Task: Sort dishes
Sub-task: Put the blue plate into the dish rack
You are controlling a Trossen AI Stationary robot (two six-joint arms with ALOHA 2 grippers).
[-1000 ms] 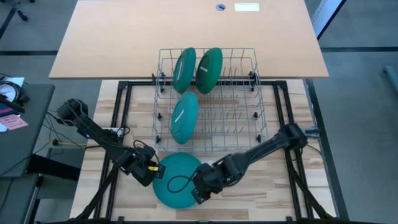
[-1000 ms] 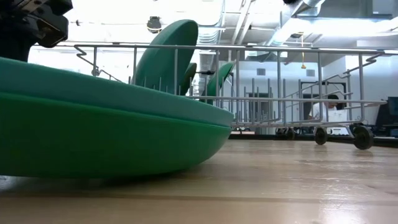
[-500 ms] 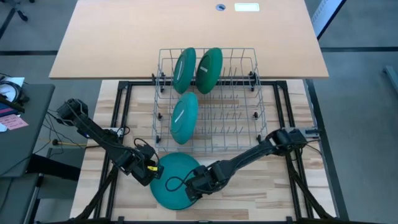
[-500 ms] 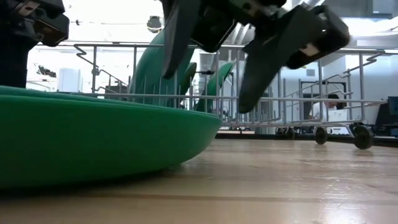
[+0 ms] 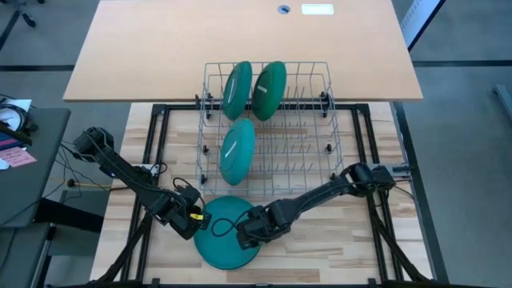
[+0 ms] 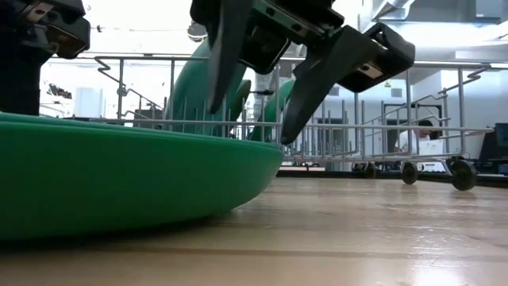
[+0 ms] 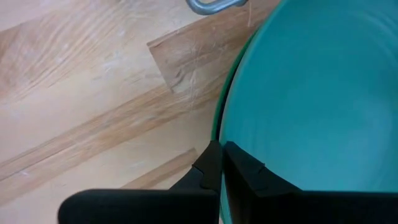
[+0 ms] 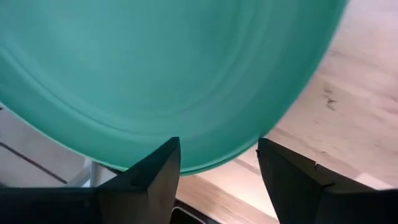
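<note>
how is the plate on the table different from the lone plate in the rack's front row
The plate on the table lies flat on the wood, with the open right gripper over it and the shut left gripper at its rim. The lone rack plate stands on edge between the wires, untouched. Both are round and teal.

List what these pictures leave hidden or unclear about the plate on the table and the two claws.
- High view: right claw tips blend into the teal plate; contact unclear.
- Left wrist view: left claw shut at the rim; a grip is unclear.
- Low view: plate cut off by the picture's edge.
- Right wrist view: plate runs out of the picture at the top.
</note>
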